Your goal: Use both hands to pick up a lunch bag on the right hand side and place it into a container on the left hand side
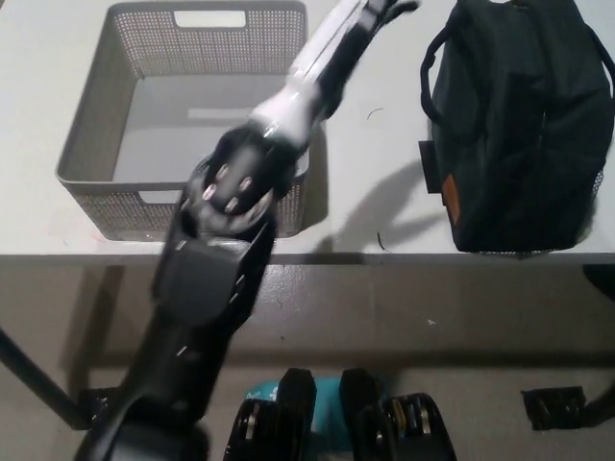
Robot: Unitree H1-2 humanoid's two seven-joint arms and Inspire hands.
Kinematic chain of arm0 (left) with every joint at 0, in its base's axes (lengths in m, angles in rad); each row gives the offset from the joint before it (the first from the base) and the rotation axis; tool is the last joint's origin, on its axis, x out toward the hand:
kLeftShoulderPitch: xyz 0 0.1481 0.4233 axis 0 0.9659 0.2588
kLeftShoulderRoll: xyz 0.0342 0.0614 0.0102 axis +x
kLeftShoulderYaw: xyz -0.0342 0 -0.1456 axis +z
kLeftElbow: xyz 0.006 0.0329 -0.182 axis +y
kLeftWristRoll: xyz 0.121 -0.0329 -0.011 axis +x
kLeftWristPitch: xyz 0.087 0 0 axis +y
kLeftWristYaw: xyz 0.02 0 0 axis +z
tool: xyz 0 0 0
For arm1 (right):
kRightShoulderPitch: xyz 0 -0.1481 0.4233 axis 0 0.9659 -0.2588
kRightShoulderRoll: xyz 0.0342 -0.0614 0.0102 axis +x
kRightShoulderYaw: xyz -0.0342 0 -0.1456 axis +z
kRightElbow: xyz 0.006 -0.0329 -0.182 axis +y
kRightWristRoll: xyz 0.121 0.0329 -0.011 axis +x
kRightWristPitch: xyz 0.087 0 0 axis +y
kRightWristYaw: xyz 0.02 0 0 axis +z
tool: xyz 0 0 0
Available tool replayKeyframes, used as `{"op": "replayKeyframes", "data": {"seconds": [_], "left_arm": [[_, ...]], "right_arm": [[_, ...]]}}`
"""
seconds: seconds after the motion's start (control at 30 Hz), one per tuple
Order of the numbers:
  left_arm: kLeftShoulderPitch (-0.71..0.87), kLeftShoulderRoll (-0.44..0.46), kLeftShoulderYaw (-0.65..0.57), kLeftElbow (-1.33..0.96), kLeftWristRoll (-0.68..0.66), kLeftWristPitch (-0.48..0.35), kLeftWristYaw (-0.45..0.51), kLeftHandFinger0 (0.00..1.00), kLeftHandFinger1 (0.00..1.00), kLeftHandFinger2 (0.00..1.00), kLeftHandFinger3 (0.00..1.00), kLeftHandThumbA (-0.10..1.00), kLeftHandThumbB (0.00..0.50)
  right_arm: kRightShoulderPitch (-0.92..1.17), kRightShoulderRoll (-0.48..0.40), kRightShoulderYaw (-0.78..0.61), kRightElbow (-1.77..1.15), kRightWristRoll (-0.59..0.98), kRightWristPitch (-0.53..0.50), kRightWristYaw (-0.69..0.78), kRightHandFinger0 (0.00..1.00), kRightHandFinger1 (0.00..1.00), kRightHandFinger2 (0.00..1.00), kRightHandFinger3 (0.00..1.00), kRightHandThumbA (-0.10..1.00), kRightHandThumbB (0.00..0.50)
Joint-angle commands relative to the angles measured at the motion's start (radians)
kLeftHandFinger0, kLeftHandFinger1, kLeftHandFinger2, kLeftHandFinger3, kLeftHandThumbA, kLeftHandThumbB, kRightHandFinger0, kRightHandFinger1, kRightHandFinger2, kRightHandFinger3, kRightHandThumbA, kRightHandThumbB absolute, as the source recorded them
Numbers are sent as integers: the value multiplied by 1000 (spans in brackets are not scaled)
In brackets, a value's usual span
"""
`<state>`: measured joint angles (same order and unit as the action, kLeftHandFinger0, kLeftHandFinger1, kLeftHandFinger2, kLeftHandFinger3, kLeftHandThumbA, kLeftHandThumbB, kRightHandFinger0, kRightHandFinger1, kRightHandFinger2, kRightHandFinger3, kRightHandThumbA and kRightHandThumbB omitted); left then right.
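Grey perforated plastic container (115, 144) — landmark item, standing on the white counter (370, 173) at its left part, near edge close to the counter's front edge. Rectangular, open-topped, with a slot handle in the far wall and another in the near wall. Interior shows a bare pale floor; nothing lies inside.

Lunch bag (519, 125) — dark green-black fabric, standing on the counter well to the right of the container, with a strip of bare counter between them. A carry strap loops out on the side facing the container; a small tan tag sits low on that same side. Its near edge lines up roughly with the container's near wall, close to the counter's front edge. It is not held and nothing touches it.

Left hand (377, 10) — white, at the end of an arm that rises from below the counter edge, crosses over the container's right near corner and right wall, and reaches toward the top of the frame. The hand is up at the picture's upper edge, above the bare counter between the container's far right corner and the bag's strap. It is blurred and partly cut off, so whether the fingers are spread or curled cannot be told. It grasps nothing visible. The arm casts a shadow on the counter just right of the container.

Right hand — out of frame.
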<state>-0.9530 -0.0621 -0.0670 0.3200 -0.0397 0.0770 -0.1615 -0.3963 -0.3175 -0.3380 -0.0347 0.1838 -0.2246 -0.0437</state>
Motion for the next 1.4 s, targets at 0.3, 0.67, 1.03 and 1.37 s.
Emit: {"op": "replayKeyframes", "data": {"seconds": [0.3, 0.67, 1.03, 1.37], "left_arm": [[-236, -84, 115, 376, -42, -45, 112, 1000, 1000, 1000, 1000, 1000, 339], [-292, -53, 130, 558, -17, -145, 146, 1000, 1000, 1000, 1000, 1000, 328], [-316, -45, 88, 713, 33, -144, 190, 1000, 1000, 1000, 1000, 1000, 358], [-297, -74, 42, 806, 50, -159, 174, 1000, 1000, 1000, 1000, 1000, 308]], "right_arm": [[-227, -80, 31, 176, 115, 147, 83, 1000, 1000, 1000, 1000, 1000, 252], [-315, -67, 54, 349, 138, 119, 138, 1000, 1000, 1000, 1000, 1000, 230], [-431, -38, 43, 642, 193, 87, 210, 1000, 1000, 1000, 1000, 1000, 231], [-512, -27, -11, 883, 261, 61, 305, 1000, 1000, 1000, 1000, 1000, 271]]}}
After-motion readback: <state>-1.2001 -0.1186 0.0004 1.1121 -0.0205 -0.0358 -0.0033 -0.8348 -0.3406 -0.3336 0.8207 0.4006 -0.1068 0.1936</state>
